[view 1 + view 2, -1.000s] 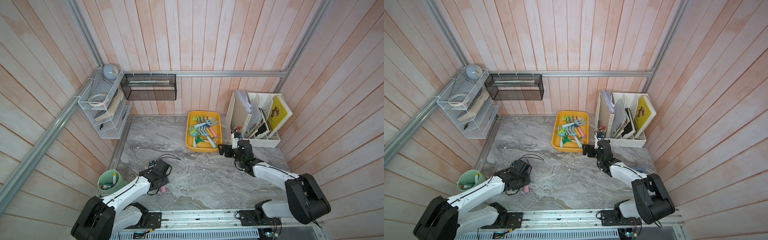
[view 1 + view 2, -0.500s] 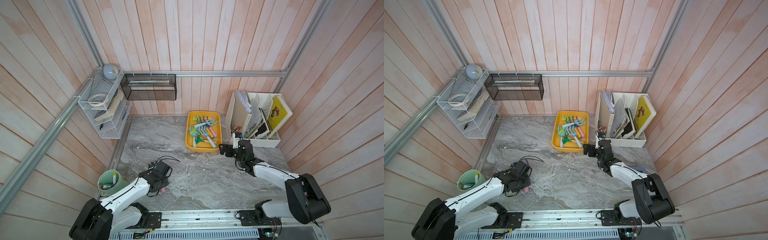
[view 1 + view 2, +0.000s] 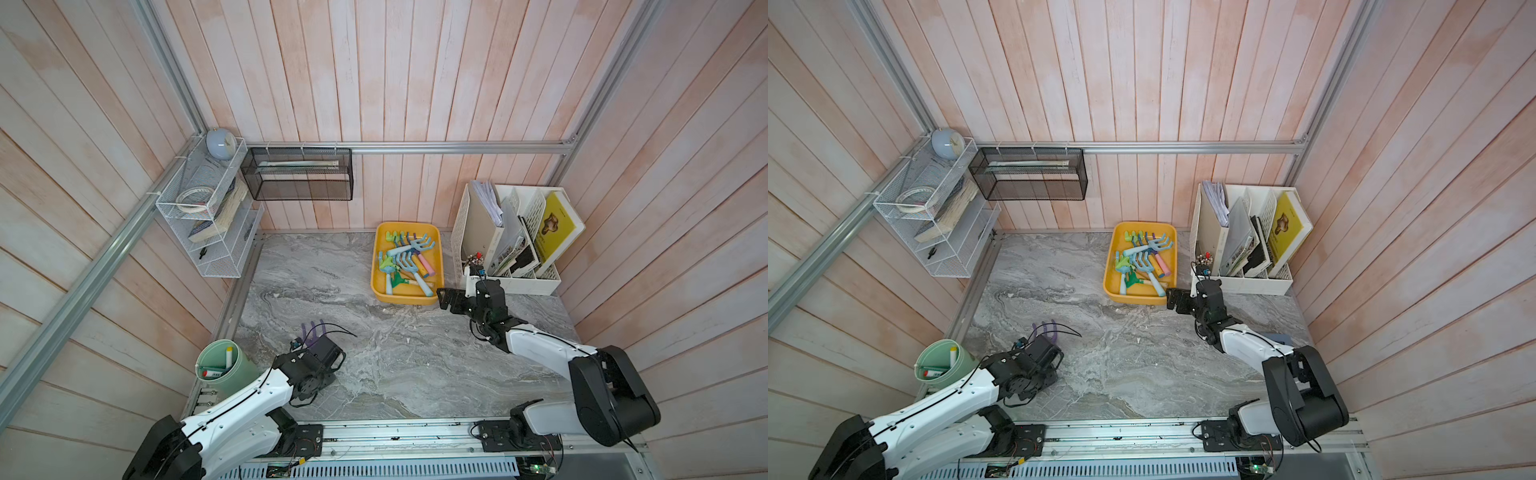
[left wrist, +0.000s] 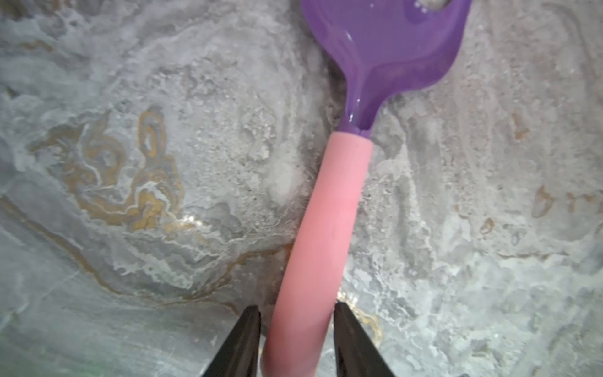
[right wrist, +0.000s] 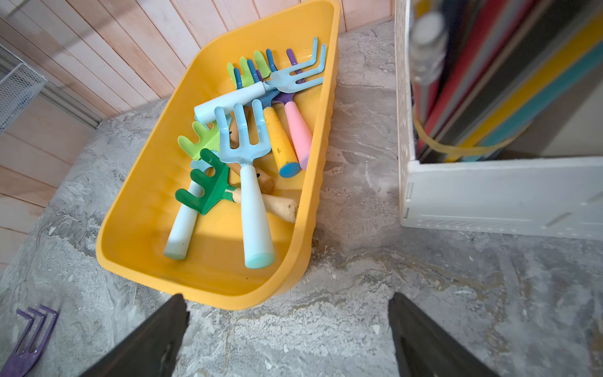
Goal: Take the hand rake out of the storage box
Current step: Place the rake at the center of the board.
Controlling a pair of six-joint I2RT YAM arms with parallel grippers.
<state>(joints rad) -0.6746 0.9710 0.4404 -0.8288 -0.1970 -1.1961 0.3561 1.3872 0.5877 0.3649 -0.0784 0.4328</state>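
Lying free: hand rake, purple head and pink handle, flat on the marbled tabletop, well apart from the storage box.
Left pincer: jaws narrowly apart, one either side of the pink handle's end; a sliver of gap shows on one side, and whether it grips cannot be told.
Right pincer: spread wide, holding nothing, low over the tabletop just off the box's near corner, beside the white file organizer.
Storage box: yellow-orange, by the back wall, other rakes heaped inside.
In the way: the left wrist covers the handle in both top views; only the purple tines show.
Nearby: green cup beside the left arm.
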